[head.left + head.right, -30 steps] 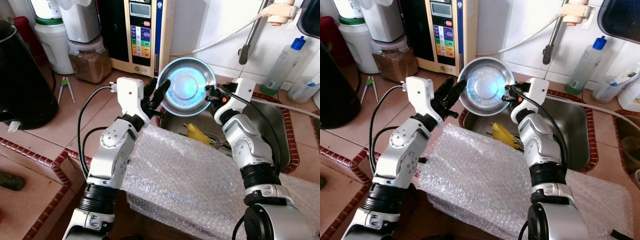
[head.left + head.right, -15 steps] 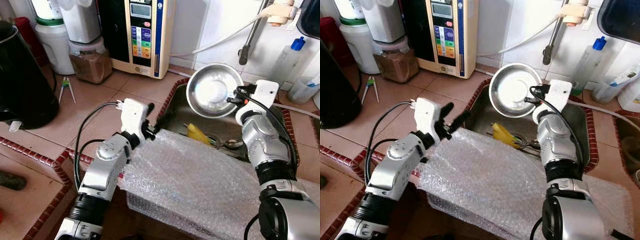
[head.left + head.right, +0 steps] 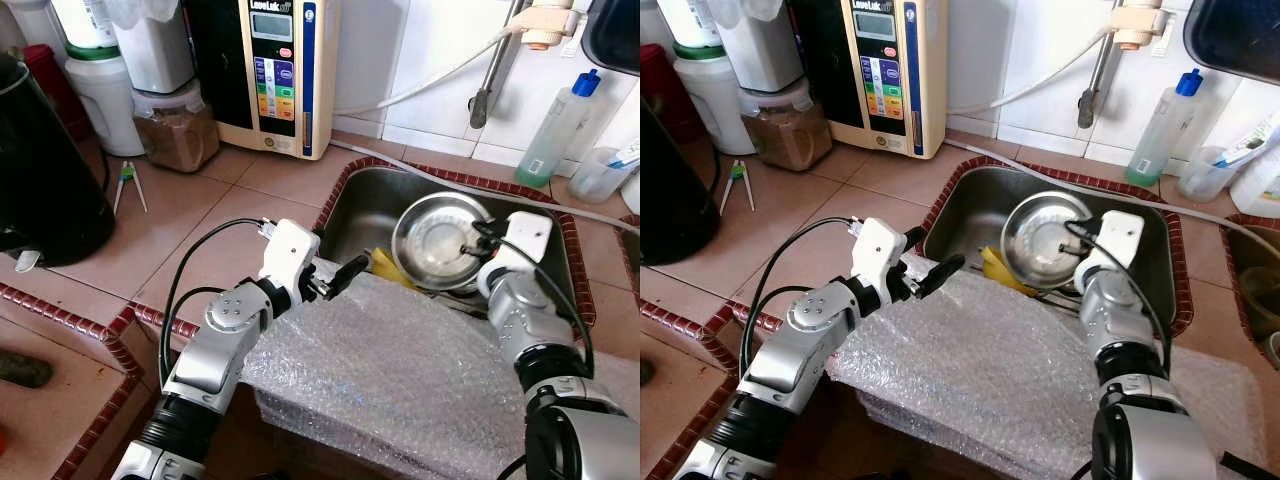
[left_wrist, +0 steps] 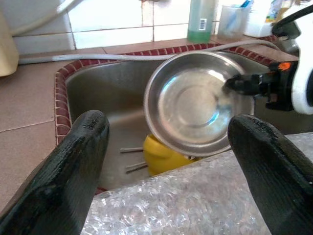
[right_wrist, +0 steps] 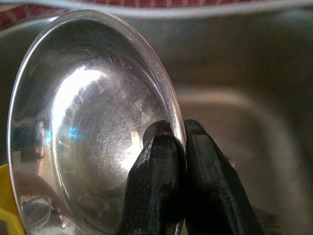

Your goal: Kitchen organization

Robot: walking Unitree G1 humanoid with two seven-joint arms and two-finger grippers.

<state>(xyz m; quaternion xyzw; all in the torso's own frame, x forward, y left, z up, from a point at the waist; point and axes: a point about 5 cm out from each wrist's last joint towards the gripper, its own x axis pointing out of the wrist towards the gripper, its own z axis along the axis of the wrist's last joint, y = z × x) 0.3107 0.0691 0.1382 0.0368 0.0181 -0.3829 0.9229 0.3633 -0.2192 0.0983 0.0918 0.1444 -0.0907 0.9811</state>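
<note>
A shiny steel bowl (image 3: 436, 240) hangs tilted inside the sink (image 3: 370, 195), and my right gripper (image 3: 474, 240) is shut on its rim. In the right wrist view both black fingers (image 5: 161, 181) pinch that rim of the bowl (image 5: 93, 122). My left gripper (image 3: 340, 275) stands open over the sink's near left edge, above the bubble wrap (image 3: 400, 370), holding nothing. The left wrist view looks between its spread fingers (image 4: 63, 166) at the bowl (image 4: 190, 103). A yellow object (image 3: 385, 266) lies in the sink under the bowl.
A black kettle (image 3: 40, 170) stands at the left. A water purifier (image 3: 275, 70), jars (image 3: 180, 115) and a white container line the back of the tiled counter. Small tongs (image 3: 128, 180) lie on the tiles. A green bottle (image 3: 560, 125) stands behind the sink, behind the tap hose (image 3: 490, 70).
My right gripper has carried the bowl down from above the counter into the sink. My left gripper has let go of the bowl's rim and dropped back toward the bubble wrap.
</note>
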